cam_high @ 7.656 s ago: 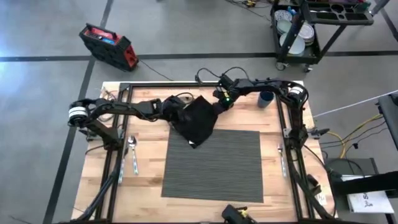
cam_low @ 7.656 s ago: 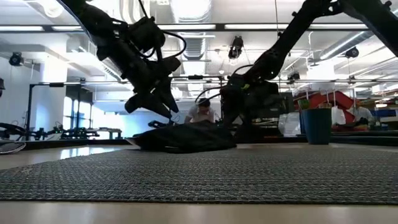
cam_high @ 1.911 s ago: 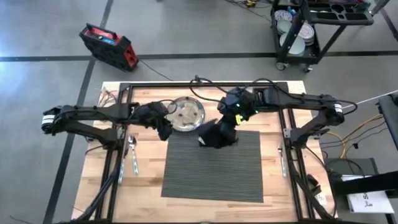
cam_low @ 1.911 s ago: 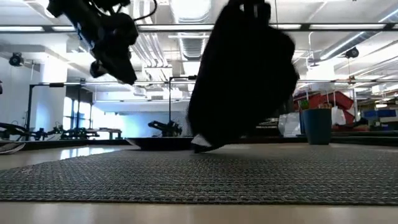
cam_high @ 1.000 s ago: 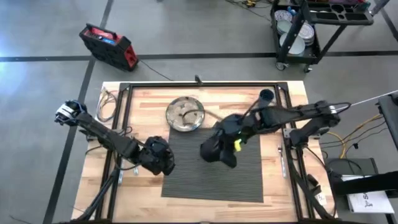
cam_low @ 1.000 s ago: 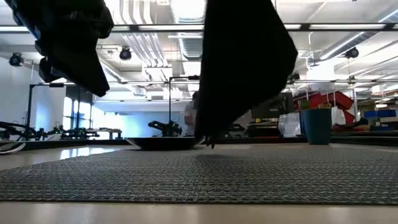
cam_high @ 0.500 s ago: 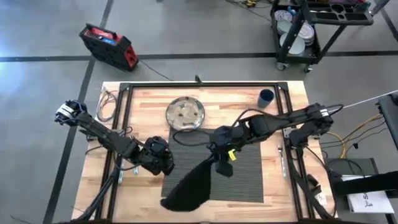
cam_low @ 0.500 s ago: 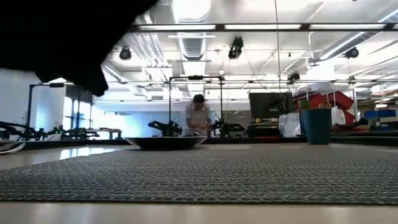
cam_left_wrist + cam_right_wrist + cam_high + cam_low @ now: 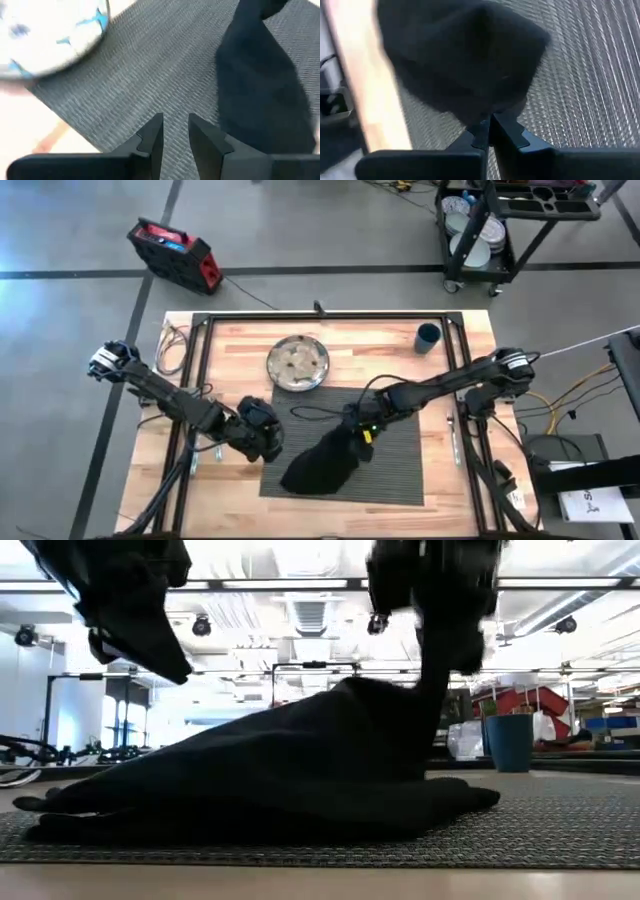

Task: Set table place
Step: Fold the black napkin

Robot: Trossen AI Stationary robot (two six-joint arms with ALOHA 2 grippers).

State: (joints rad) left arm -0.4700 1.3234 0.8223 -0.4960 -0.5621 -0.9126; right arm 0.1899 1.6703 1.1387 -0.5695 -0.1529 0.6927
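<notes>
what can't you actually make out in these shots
- Fork or spoon beside the left gripper: high view, the arm covers it.
- Placemat under the black napkin: hidden by the cloth in the high and low views.
- Plate pattern: left wrist view, blurred and cut off by the edge.
- Right gripper: pinches the napkin.

No lettering, label, brand or number can be read anywhere; the white sheet (image 9: 592,505) at the lower right of the high view is too small to make out
</notes>
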